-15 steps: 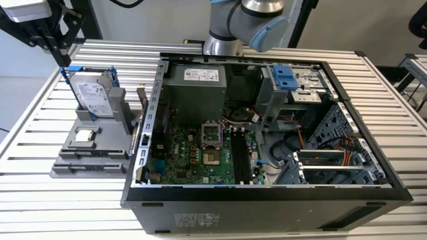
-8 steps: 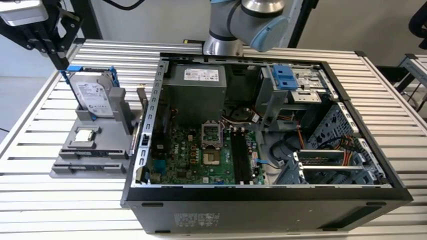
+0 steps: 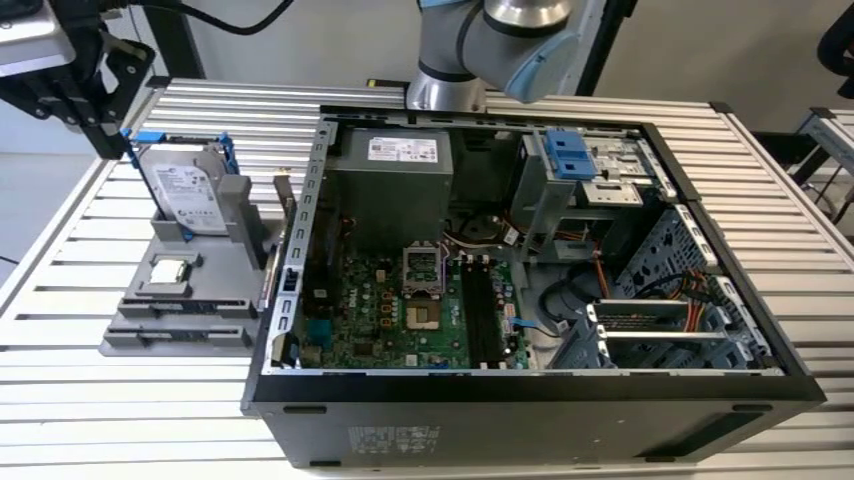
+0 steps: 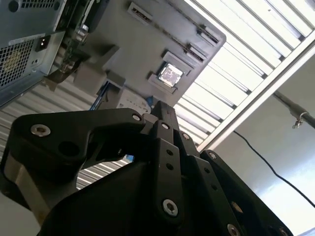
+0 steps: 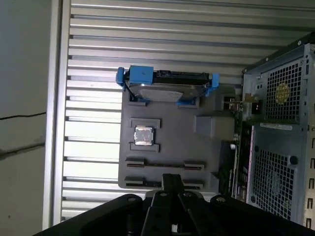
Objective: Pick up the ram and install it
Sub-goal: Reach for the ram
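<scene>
Grey holder [image 5: 170, 147] on worktop [image 3: 67, 260]: blue-framed hard drive [image 5: 165, 88], square silver chip [image 5: 143, 135]. Ram [image 3: 283, 225]: two slim dark boards, on edge in holder. Pincer [image 5: 172, 183]: fingers closed together, apart from ram.

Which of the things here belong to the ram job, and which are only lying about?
For the job:
- ram, probably the slim dark sticks on edge in the holder
- long black slots
- gripper, over the holder

Lying about:
- hard drive
- processor
- power supply
</scene>
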`<state>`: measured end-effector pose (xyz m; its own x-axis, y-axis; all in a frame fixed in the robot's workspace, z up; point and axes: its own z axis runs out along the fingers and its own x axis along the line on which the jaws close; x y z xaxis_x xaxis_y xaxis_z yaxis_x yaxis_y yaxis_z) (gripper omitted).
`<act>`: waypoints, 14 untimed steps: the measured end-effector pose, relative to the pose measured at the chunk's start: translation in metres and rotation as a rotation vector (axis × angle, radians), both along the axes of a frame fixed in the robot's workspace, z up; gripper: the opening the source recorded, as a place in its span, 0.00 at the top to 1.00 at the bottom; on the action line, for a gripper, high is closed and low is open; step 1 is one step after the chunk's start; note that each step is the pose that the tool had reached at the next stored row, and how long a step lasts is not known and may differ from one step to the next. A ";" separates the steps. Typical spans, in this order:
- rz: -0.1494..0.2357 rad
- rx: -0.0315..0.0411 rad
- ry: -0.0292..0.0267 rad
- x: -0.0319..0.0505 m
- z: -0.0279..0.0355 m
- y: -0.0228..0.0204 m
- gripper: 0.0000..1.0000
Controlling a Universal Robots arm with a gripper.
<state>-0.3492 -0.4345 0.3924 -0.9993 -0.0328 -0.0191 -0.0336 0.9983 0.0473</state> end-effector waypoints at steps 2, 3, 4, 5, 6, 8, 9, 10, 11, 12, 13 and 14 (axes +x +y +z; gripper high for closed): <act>-0.001 -0.0001 0.0001 0.0000 0.0000 -0.0070 1.00; -0.002 0.0000 0.0000 0.0000 0.0000 -0.0104 1.00; -0.002 0.0000 0.0000 0.0000 0.0000 -0.0140 1.00; -0.003 -0.0001 0.0000 0.0000 -0.0001 -0.0172 1.00; -0.003 -0.0001 0.0001 0.0000 0.0000 -0.0208 1.00; -0.004 0.0000 0.0000 0.0000 -0.0001 -0.0278 1.00; -0.005 0.0000 0.0000 0.0000 -0.0001 -0.0313 1.00; -0.006 0.0000 0.0000 0.0000 -0.0001 -0.0349 1.00; -0.007 -0.0001 0.0001 0.0000 -0.0001 -0.0385 1.00; -0.007 0.0000 0.0000 0.0000 -0.0002 -0.0418 1.00; -0.008 0.0000 0.0000 0.0000 -0.0002 -0.0453 1.00; -0.009 0.0000 0.0000 0.0000 -0.0002 -0.0485 1.00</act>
<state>-0.3492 -0.4830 0.3921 -0.9995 -0.0234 -0.0191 -0.0242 0.9986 0.0472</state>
